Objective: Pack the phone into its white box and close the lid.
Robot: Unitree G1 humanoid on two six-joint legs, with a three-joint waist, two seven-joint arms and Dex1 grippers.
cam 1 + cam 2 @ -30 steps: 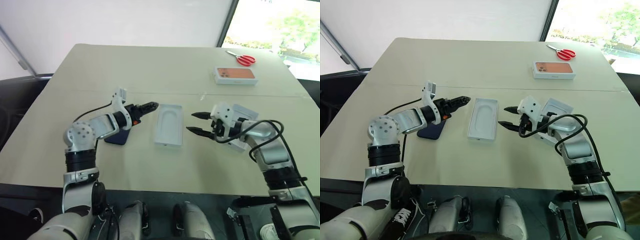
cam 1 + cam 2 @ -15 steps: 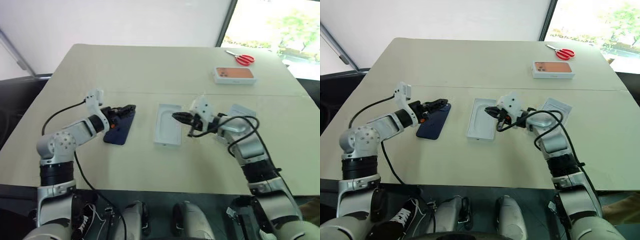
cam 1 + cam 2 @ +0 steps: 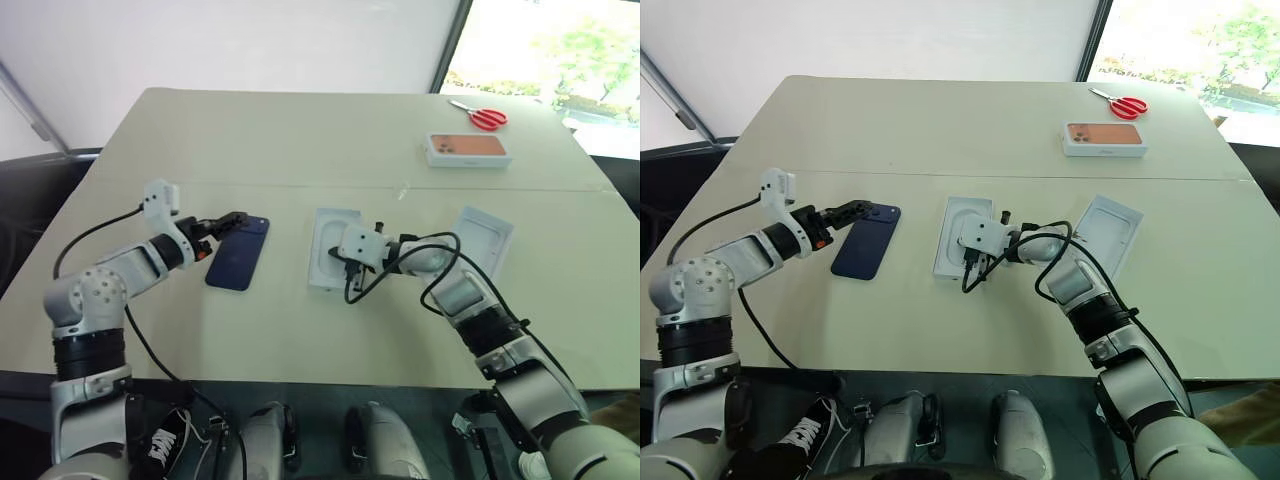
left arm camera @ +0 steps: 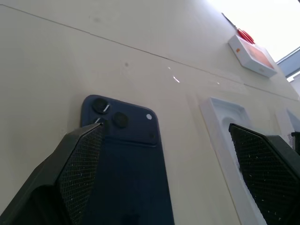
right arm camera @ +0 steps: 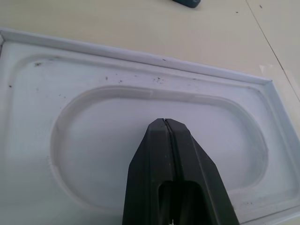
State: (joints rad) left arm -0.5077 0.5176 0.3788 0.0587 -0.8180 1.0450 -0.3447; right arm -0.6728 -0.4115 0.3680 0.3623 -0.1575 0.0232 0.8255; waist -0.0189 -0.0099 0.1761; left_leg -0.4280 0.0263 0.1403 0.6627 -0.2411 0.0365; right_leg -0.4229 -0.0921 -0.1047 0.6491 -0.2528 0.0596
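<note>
Right gripper (image 5: 165,123) over the insert, fingers together

Left gripper (image 4: 164,154), fingers wide apart, hovers at the phone (image 3: 239,252), lying camera-up on the counter (image 3: 300,140); the insert (image 3: 333,246) lies just beside it.

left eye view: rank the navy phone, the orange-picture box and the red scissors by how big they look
1. navy phone
2. orange-picture box, close in size but farther off, so the order of these two is unsure
3. red scissors, smallest
</note>
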